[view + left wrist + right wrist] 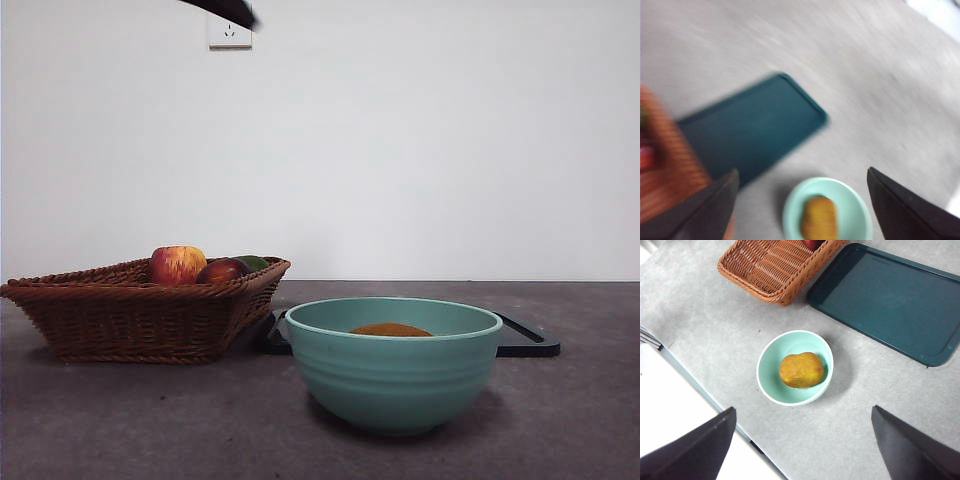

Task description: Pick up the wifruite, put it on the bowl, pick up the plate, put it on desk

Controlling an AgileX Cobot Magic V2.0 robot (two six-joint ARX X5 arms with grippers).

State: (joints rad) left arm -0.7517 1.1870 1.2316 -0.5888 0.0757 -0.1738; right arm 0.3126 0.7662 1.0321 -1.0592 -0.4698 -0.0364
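Brown wifruite, teal bowl

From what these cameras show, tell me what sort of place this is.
Probably an indoor test bench for robot trials, not a kitchen: a bare white wall with one socket, a plain grey table, and staged props, a fruit basket, bowl and tray.

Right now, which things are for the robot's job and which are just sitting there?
For the job:
- wifruite, lying in the bowl
- dark tray
- desk

Just sitting there:
- wicker basket
- red-yellow apple
- dark red fruit
- wall socket
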